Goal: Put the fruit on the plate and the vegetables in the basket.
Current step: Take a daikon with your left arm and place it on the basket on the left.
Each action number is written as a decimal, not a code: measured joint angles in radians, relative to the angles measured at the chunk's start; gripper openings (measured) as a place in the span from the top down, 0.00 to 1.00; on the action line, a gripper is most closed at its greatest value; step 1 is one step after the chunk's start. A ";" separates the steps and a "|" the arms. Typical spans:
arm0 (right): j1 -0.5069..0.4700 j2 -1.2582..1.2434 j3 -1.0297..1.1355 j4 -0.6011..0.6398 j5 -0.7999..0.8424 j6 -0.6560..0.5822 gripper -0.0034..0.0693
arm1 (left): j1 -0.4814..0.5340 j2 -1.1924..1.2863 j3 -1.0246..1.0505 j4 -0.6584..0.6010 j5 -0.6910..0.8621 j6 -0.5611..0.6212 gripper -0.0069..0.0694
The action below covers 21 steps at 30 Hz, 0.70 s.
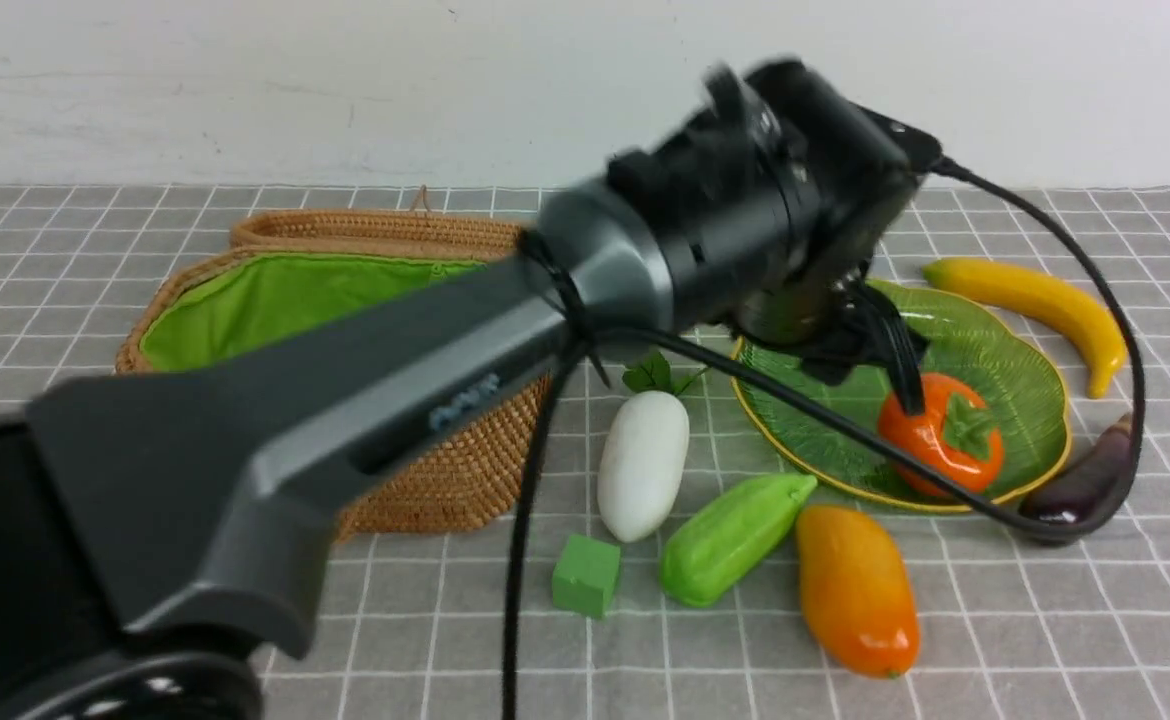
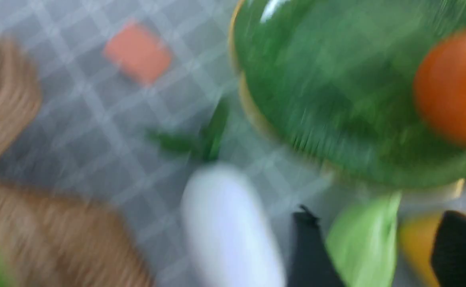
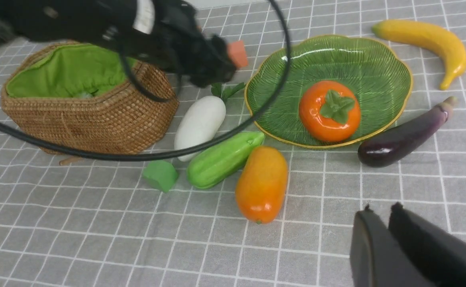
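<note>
Because the mango [image 1: 855, 590], gourd [image 1: 730, 540] and radish [image 1: 642, 463] lie crowded together nearest the robot, a pinch on one would likely shove its neighbour; the slack cable [image 1: 525, 520] under the left arm [image 1: 345, 400] might also drag across them. Right gripper [image 3: 380, 208]: over bare tablecloth [image 3: 257, 247], jaws nearly together, empty. Left gripper [image 2: 378, 211]: blurred, above the gap between basket and plate, jaws apart, empty. Plate [image 1: 1025, 370]: ribbed green glass, gold rim, holding only the glossy persimmon [image 1: 940, 435]. Eggplant [image 1: 1090, 480] beside its rim; banana [image 1: 1035, 300] beyond. Basket [image 1: 445, 480], far left: open, green-lined, contents unclear.
</note>
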 joint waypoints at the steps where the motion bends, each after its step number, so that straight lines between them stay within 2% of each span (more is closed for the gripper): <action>1: 0.000 0.000 0.000 0.001 0.000 0.000 0.85 | 0.002 -0.002 0.000 -0.004 0.010 0.009 0.47; 2: 0.000 0.000 0.000 0.005 0.000 0.000 0.85 | 0.010 -0.005 0.007 -0.034 0.059 0.031 0.52; 5: 0.000 0.000 0.000 0.007 0.000 -0.003 0.84 | 0.031 0.018 0.023 -0.085 0.079 0.066 0.53; 7: 0.000 0.000 0.000 0.013 0.003 -0.016 0.84 | 0.052 0.053 0.024 -0.089 0.064 0.080 0.47; 8: 0.000 0.000 0.000 0.015 0.003 -0.018 0.84 | 0.054 0.060 0.024 -0.087 0.058 0.082 0.47; 14: 0.000 0.000 0.000 0.072 0.007 -0.074 0.84 | 0.096 0.161 0.029 0.028 -0.062 0.025 0.17; 18: 0.000 0.000 0.000 0.087 0.007 -0.082 0.84 | 0.096 0.204 0.029 0.075 -0.087 -0.031 0.12; 21: 0.000 0.000 0.000 0.087 0.007 -0.082 0.84 | 0.096 0.247 0.029 0.096 -0.091 -0.050 0.13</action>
